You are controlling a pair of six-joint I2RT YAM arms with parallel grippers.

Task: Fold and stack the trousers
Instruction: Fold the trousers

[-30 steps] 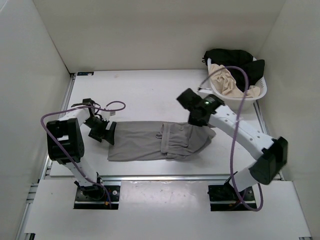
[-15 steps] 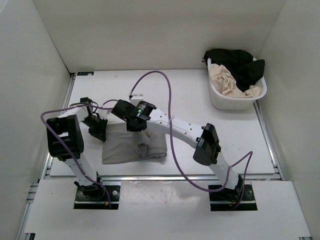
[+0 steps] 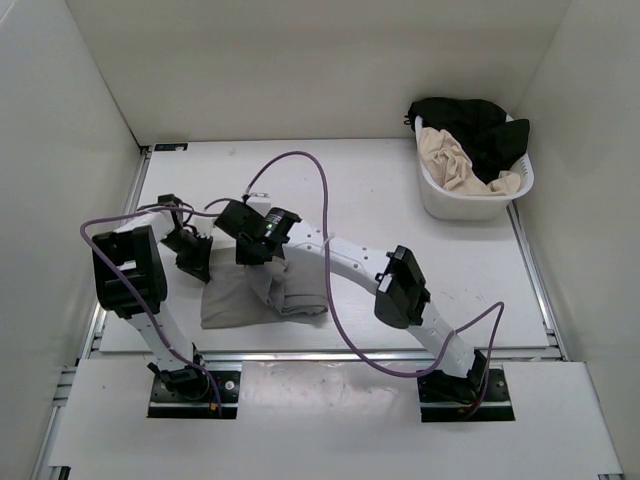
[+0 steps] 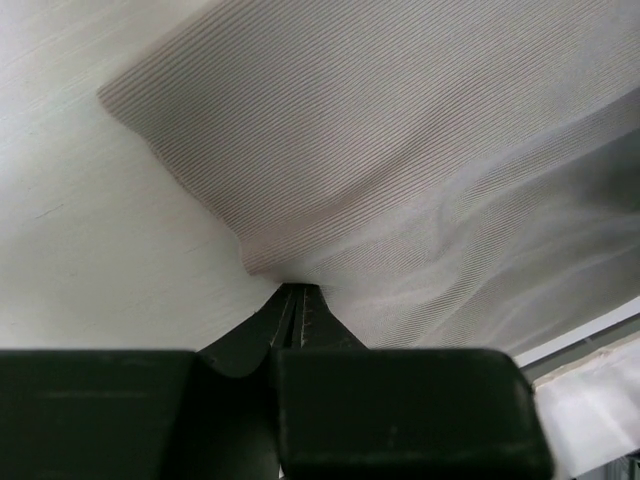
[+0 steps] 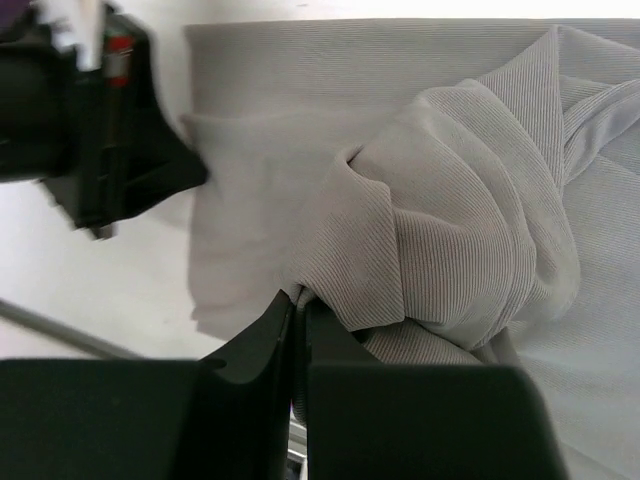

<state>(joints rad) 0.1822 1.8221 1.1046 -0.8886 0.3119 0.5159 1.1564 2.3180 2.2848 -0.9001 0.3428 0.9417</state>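
Left of centre in the overhead frame, the grey trousers (image 3: 238,300) lie partly folded on the table (image 3: 400,200); the left gripper (image 4: 298,292) pinches their edge, while the right gripper (image 5: 298,297) is clamped on a bunched fold

Trousers (image 3: 240,300) folded over on table (image 3: 330,180) front-left, left gripper (image 4: 298,290) at their left edge, right gripper (image 5: 298,296) on bunched fold just right of it, laundry basket (image 3: 455,207) rear-right, garments (image 3: 470,140) in it

The right arm (image 3: 340,258) hides part of the trousers (image 3: 232,302); the left gripper (image 5: 185,172) looks blurred, cut by the edge.
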